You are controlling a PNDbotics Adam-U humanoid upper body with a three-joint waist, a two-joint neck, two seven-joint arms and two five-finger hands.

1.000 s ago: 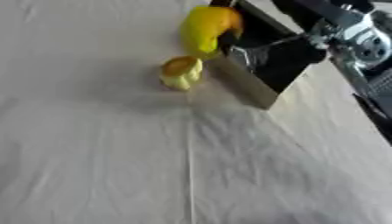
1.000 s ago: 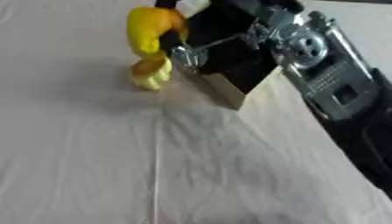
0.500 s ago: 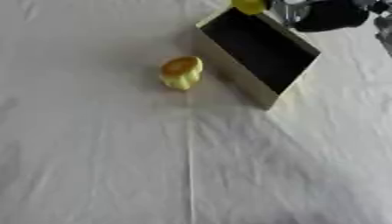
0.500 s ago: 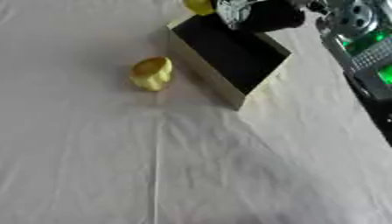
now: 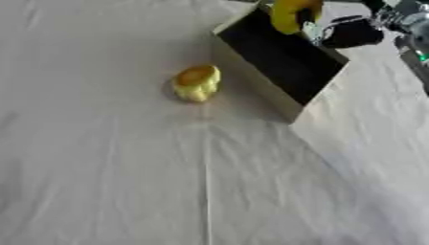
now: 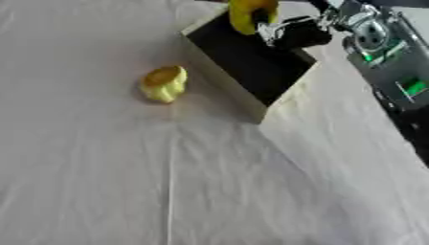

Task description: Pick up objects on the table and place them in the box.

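A box [image 5: 255, 81] with pale walls and a black inside lies askew at the top middle of the white cloth. My right hand [image 6: 295, 31] comes in from the upper right and hangs over the box's far end, its fingers curled round a rounded yellow-orange object [image 6: 249, 14]. A second small yellow object [image 5: 197, 83], rounded with an orange top, rests on the cloth just left of the box. My left hand shows in neither view.
My right forearm [image 6: 387, 62], black and silver with a green light, crosses the upper right corner. A white creased cloth [image 5: 201, 182] covers the whole table.
My right hand has carried the yellow-orange object from beside the small yellow one to the far end of the box.
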